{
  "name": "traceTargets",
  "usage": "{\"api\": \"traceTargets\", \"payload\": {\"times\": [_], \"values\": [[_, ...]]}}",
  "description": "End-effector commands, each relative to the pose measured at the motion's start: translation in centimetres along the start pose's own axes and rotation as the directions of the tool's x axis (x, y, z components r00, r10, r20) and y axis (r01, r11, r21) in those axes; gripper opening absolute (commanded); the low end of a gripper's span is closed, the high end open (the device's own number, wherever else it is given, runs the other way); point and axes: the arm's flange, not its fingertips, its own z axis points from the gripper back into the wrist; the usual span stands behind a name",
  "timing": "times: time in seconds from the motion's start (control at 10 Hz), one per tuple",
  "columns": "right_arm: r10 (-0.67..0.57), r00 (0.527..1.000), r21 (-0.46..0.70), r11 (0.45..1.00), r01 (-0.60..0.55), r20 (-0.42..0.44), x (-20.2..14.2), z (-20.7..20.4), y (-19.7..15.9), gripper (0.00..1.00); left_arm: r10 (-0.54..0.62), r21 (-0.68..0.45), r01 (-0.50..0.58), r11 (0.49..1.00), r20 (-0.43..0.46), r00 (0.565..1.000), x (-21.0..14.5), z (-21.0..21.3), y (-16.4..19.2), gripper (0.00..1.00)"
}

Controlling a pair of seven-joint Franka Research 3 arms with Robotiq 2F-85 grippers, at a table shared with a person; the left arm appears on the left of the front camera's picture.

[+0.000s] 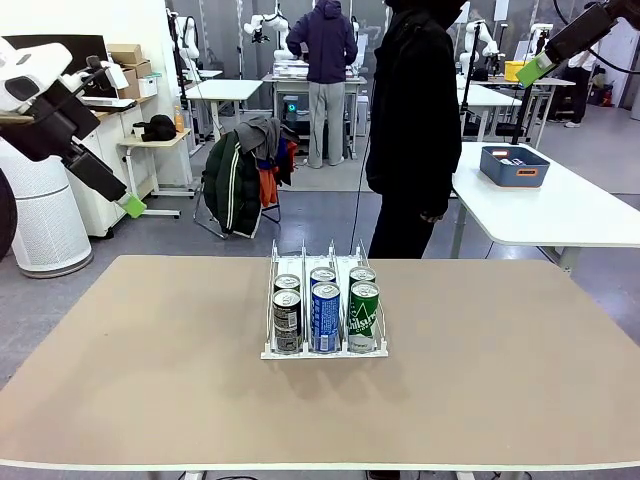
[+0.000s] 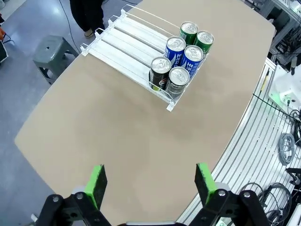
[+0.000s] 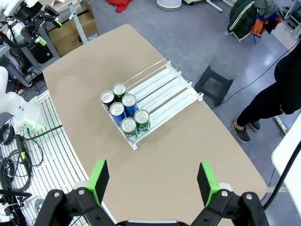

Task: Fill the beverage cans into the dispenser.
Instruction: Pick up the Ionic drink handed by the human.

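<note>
The white wire dispenser stands mid-table, and several beverage cans are lined up at its front lip. Two dark cans fill the left lane, two blue ones the middle and two green ones the right. My left gripper hangs high over the table's left edge, open and empty. From its wrist, the open left gripper looks down on the cans and dispenser. My right gripper is raised at the upper right. It stands open well to the right of the cans and the dispenser.
A person in black stands at the table's far edge, just behind the dispenser. A grey stool sits on the floor beyond that edge. A blue tub rests on a white table at the back right.
</note>
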Motion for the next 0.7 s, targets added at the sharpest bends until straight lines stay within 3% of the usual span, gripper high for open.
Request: {"api": "traceTargets", "payload": {"times": [0.0,0.2,0.3,0.6], "values": [[-0.001,1.000,0.001,1.000,0.001,0.000,0.0,0.0,0.1,1.00,-0.034,-0.193,0.032,0.981,-0.010,0.999,0.1,0.9,-0.1,1.00],[-0.001,1.000,0.001,1.000,0.001,0.000,0.0,0.0,0.1,1.00,-0.106,-0.453,0.093,0.886,-0.002,0.994,1.1,5.5,0.8,1.00],[-0.001,1.000,0.001,1.000,0.001,0.000,0.0,0.0,0.1,1.00,-0.191,-0.509,0.182,0.841,0.036,0.981,1.7,7.8,1.3,1.00],[-0.001,1.000,0.001,1.000,0.001,0.000,0.0,0.0,0.1,1.00,-0.290,-0.243,0.299,0.923,0.074,0.954,4.4,13.1,1.5,1.00]]}}
